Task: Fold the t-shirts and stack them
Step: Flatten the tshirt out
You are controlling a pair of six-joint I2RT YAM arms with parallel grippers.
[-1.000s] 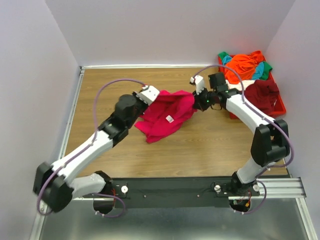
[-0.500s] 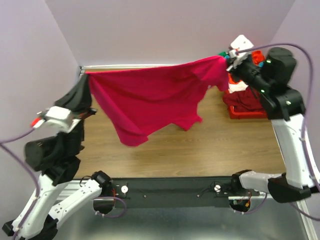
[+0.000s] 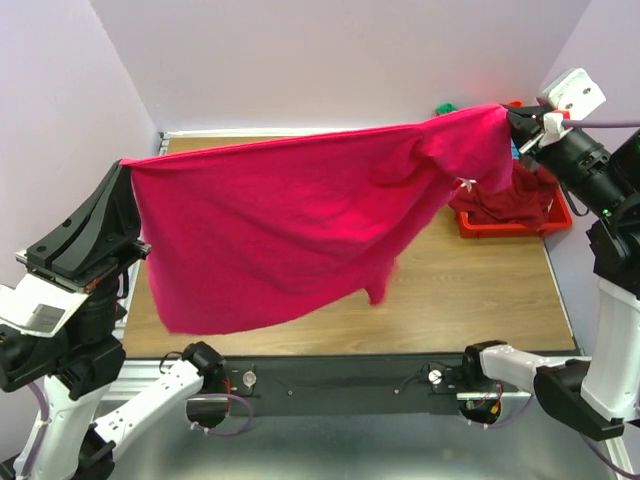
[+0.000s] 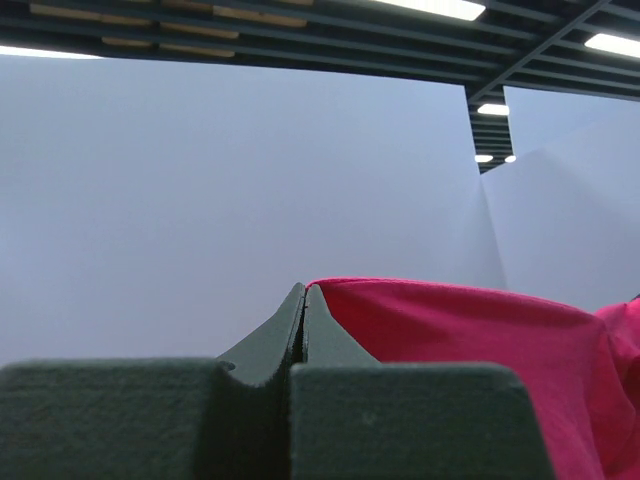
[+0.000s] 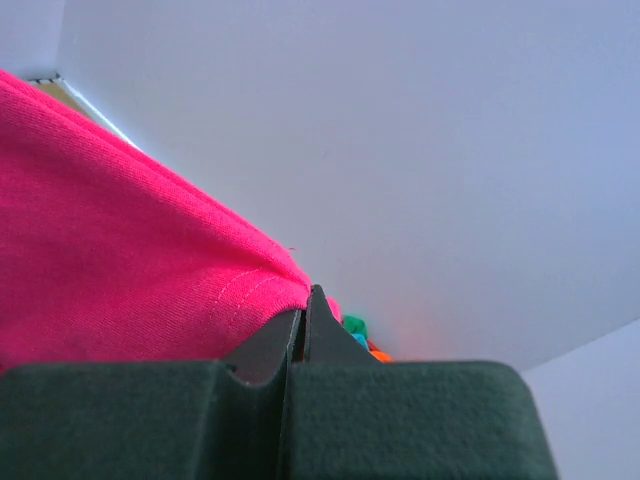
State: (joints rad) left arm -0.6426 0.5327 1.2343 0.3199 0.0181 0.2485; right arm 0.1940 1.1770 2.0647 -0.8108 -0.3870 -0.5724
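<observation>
The magenta t-shirt (image 3: 300, 210) hangs stretched wide in the air between both arms, high above the wooden table (image 3: 470, 290). My left gripper (image 3: 125, 168) is shut on its left corner; the left wrist view shows the closed fingertips (image 4: 303, 300) with the magenta t-shirt (image 4: 470, 340) running off to the right. My right gripper (image 3: 508, 112) is shut on its right corner; the right wrist view shows the magenta t-shirt (image 5: 120, 260) pinched at the fingertips (image 5: 308, 305). A dark maroon t-shirt (image 3: 505, 200) lies in the red bin. Orange, teal and green shirts (image 5: 358, 338) peek out behind.
The red plastic bin (image 3: 515, 228) sits at the table's far right, partly hidden by the hanging shirt. Lilac walls close in the table at the back and both sides. The black rail (image 3: 350, 380) with the arm bases runs along the near edge.
Both arms rose and spread apart, lifting the magenta shirt from a crumpled heap on the table and stretching it out wide in the air, nearer the camera.
</observation>
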